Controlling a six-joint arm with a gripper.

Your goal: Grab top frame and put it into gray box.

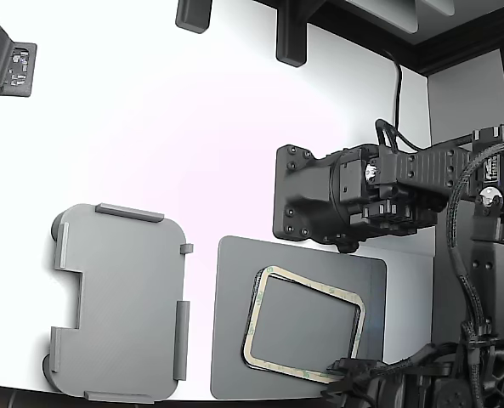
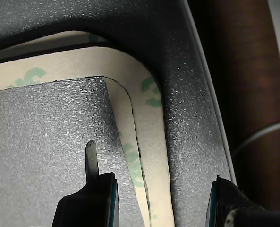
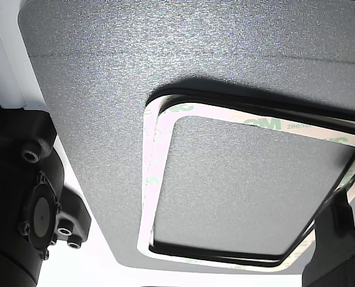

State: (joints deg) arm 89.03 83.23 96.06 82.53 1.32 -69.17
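The top frame [image 1: 315, 285] is a cream open rectangle with greenish print, lying on a stack of like frames on a darker gray mat [image 1: 235, 340]. It also shows in the wrist view [image 2: 149, 118] and the other view [image 3: 213, 113]. The gray box [image 1: 120, 297] lies empty on the white table to the exterior view's left of the mat. My gripper [image 1: 345, 371] is low at the frame's near corner at the exterior view's right. In the wrist view the gripper [image 2: 156, 189] is open, with one finger [image 2: 90, 189] inside the frame's opening and the other outside its border.
A second black arm [image 1: 336, 200] hangs just beyond the mat's far edge. A black device [image 1: 5, 59] sits at the exterior view's far left. The table's near edge runs close in front of the mat. Cables and arm body fill the exterior view's right side.
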